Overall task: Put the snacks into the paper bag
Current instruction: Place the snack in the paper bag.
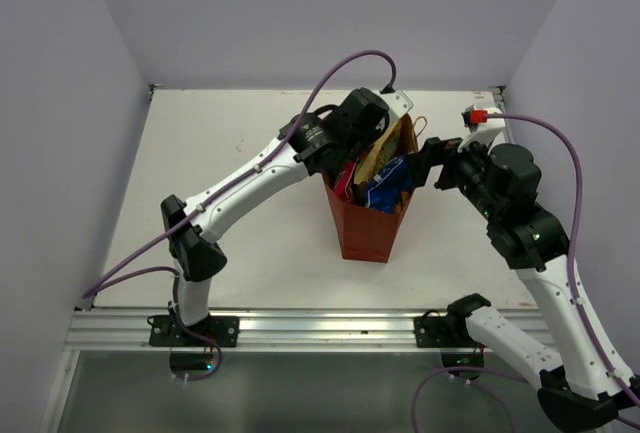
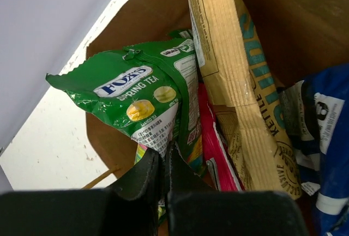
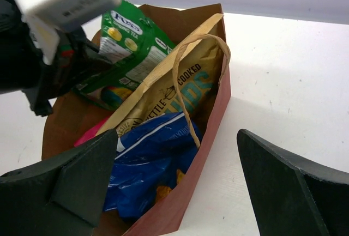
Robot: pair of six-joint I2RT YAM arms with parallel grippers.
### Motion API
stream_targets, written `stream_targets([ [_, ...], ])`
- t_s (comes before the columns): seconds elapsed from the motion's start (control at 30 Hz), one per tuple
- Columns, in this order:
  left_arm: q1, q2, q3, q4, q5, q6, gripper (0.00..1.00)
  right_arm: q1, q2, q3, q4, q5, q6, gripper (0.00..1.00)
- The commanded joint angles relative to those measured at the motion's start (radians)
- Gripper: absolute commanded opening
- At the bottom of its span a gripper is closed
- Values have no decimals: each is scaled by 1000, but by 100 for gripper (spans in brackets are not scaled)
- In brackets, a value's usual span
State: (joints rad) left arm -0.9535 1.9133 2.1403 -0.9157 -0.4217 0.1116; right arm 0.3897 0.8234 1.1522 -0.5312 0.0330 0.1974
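Pinching the green packet (image 2: pixel 147 97) in my left jaws, long axis toward twelve o'clock, at the paper bag (image 1: pixel 365 233) mouth; right jaws wide.

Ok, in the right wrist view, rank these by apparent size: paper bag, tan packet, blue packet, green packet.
1. paper bag
2-3. tan packet and blue packet, too alike to rank
4. green packet, partly hidden
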Motion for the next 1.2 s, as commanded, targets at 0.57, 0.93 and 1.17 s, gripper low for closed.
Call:
stream_targets([
  [0.57, 30, 98, 63, 188, 21, -240, 5, -2, -4, -23, 22, -7, -4, 95],
  [0.93, 41, 127, -169, 348, 219, -326, 6, 0, -3, -29, 25, -4, -4, 95],
  [1.17, 42, 141, -191, 376, 310, -314, 11, 0, 3, -32, 27, -7, -3, 95],
])
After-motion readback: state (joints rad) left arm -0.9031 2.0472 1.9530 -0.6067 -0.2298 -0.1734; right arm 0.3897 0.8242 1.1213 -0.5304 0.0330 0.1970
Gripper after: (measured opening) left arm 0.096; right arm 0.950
